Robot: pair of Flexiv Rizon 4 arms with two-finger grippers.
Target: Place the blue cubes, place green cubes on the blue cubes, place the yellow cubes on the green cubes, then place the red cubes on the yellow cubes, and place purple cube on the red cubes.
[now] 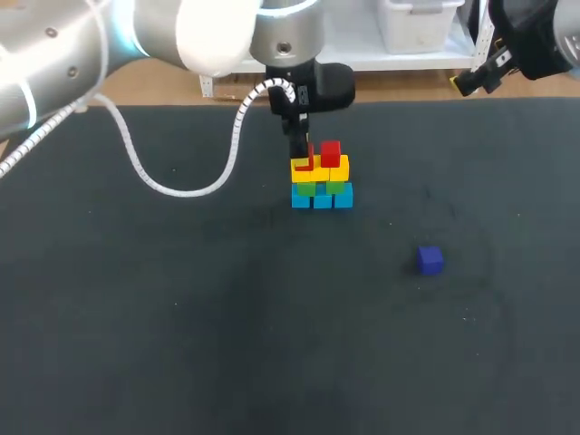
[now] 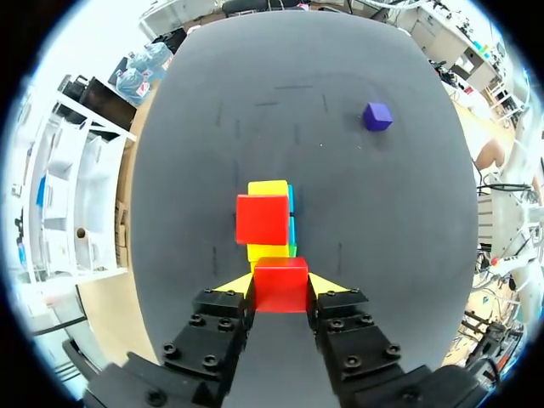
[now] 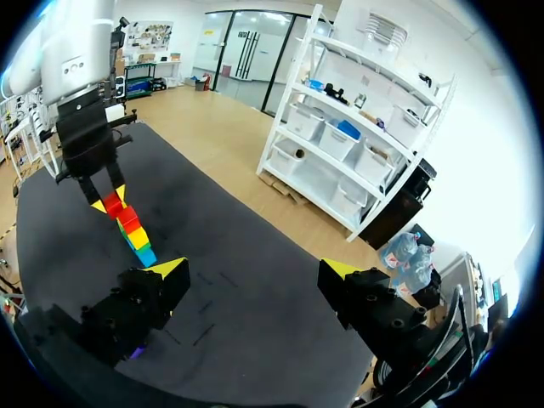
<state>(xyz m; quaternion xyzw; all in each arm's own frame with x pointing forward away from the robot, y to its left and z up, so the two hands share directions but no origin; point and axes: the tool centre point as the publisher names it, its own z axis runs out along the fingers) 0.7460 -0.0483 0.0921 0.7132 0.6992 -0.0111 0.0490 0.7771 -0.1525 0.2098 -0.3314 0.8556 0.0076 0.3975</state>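
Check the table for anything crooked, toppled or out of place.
Nothing stands out. The stack looks square, with one red cube seated on the yellow layer. The left claw grips a second red cube beside it. The purple cube sits alone on the table, not yet stacked.

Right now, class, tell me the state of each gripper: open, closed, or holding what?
Left gripper: closed on a red cube.
Right gripper: open, holding nothing.
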